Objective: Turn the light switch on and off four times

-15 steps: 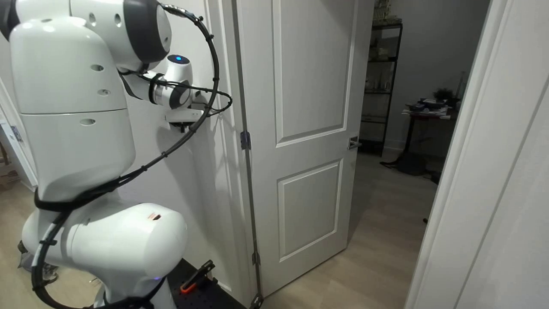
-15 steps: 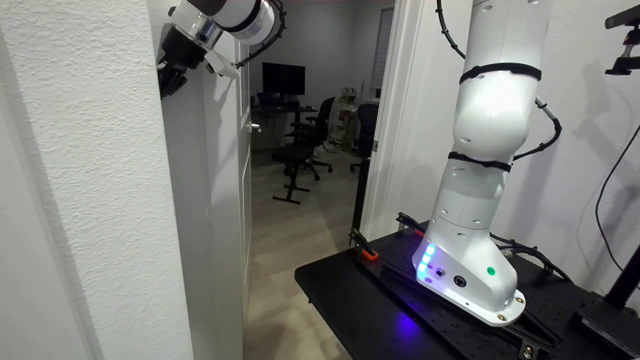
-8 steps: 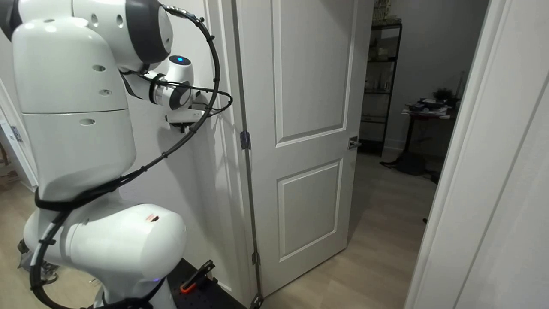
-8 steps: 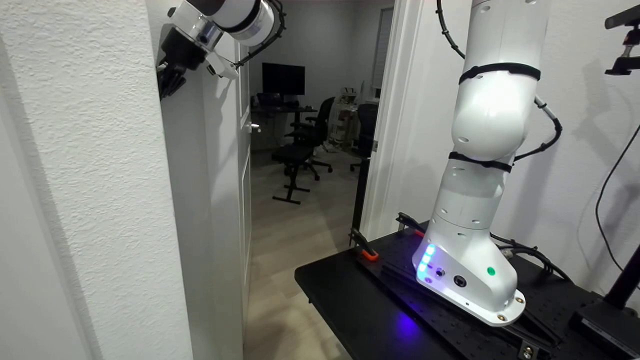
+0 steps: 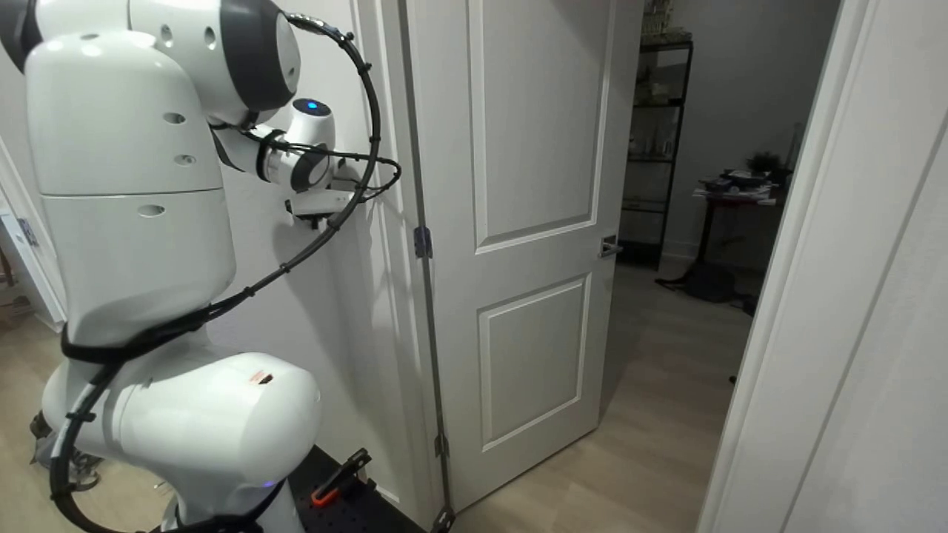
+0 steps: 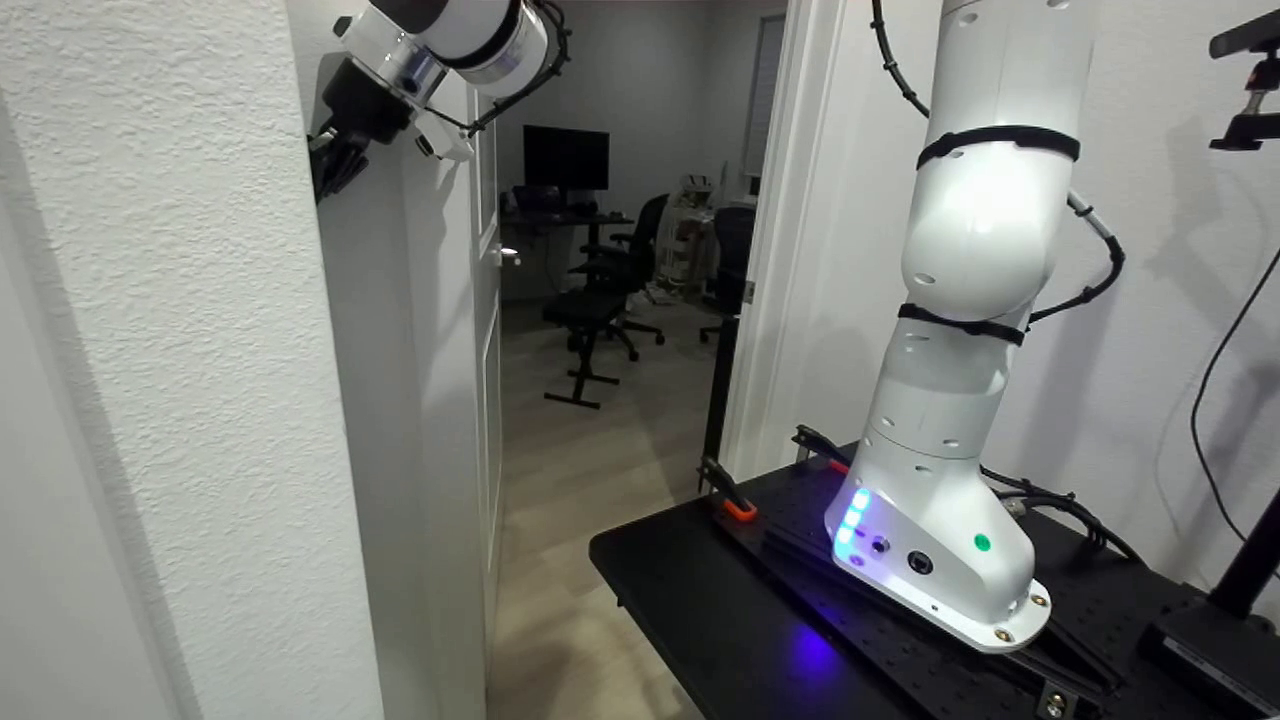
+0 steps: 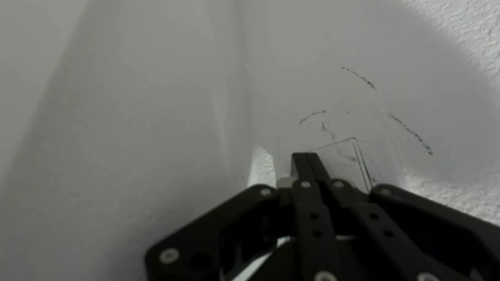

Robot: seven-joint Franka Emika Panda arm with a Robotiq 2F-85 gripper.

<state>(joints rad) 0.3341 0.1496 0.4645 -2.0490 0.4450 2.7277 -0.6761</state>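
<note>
Shifts the smooth white robot arm [image 5: 133, 126] a tiny bit, with black two-fingered gripper [image 7: 306, 157] pinched together, holding nothing, likely pressing the flat white switch [image 7: 343, 157].

No lettering can be read; in an exterior view, 1 label [image 5: 261, 377] on the arm [image 5: 133, 252] is too small to decipher.

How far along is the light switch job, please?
Apparently done: the approach, with the closed end effector at the light switch in the wrist view. In hand: probably a press, though contact is unclear. Left: an unknown number of flips; no count shows, and the end effector partly hides the light switch.
</note>
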